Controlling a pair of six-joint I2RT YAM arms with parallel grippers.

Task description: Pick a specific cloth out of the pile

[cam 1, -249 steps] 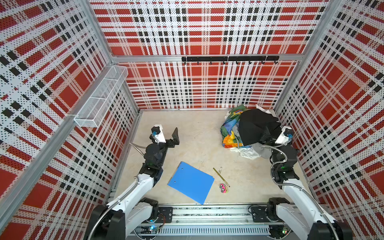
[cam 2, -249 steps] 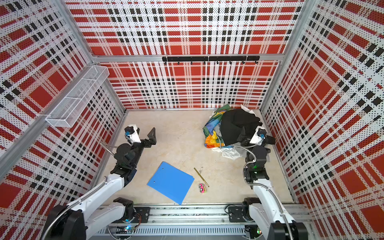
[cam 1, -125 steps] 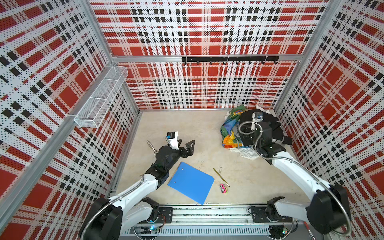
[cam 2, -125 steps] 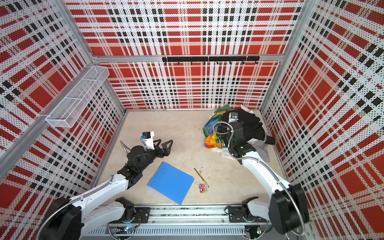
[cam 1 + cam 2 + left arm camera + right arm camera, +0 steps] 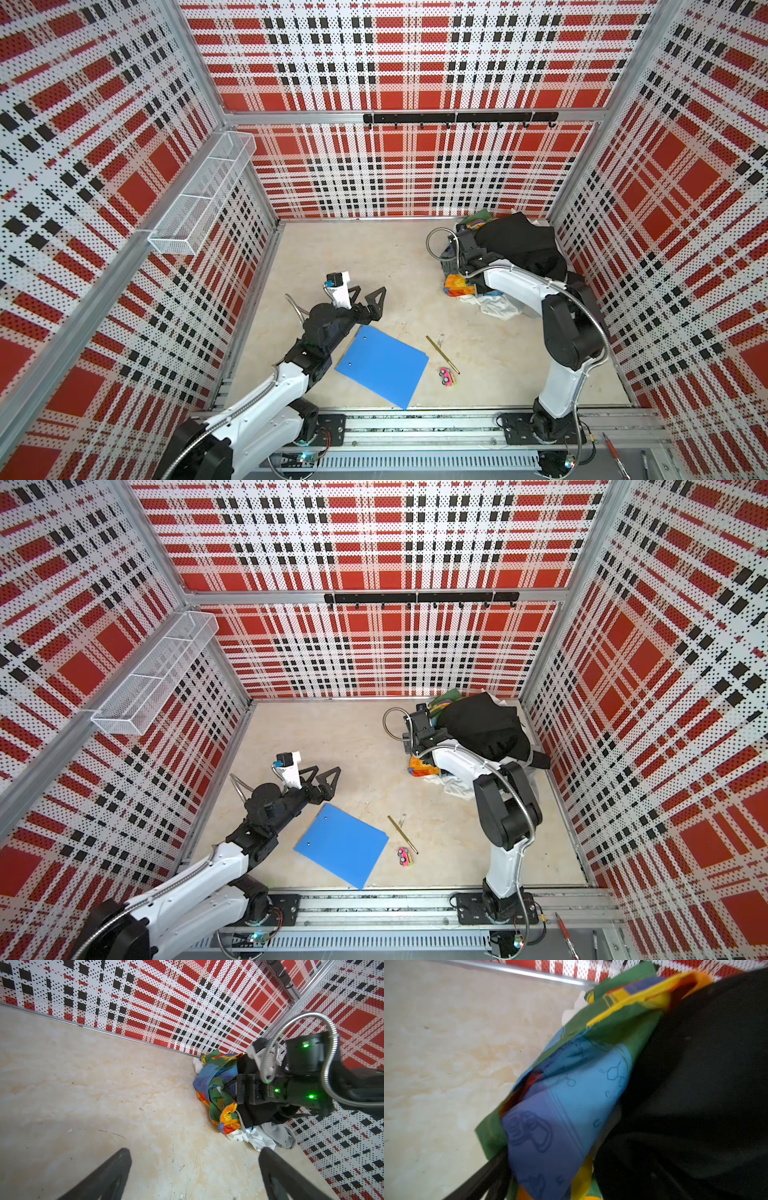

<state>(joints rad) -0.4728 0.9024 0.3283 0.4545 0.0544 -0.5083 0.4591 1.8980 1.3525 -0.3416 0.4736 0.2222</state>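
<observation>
The pile [image 5: 536, 266] sits crumpled in the far corner of the floor [image 5: 374, 257], at about one o'clock in both top views. A black cloth [image 5: 519, 245] drapes over its top, and a rainbow-striped cloth [image 5: 456, 286] spills out along the heap's nine o'clock side. The cloth [image 5: 496, 309], white and bunched, pokes out from under the heap at its six o'clock edge and lies flat on the floor, just beside a grey cloth [image 5: 284, 1134]. Only a touch of blue print shows on it; the lettering is hidden.
</observation>
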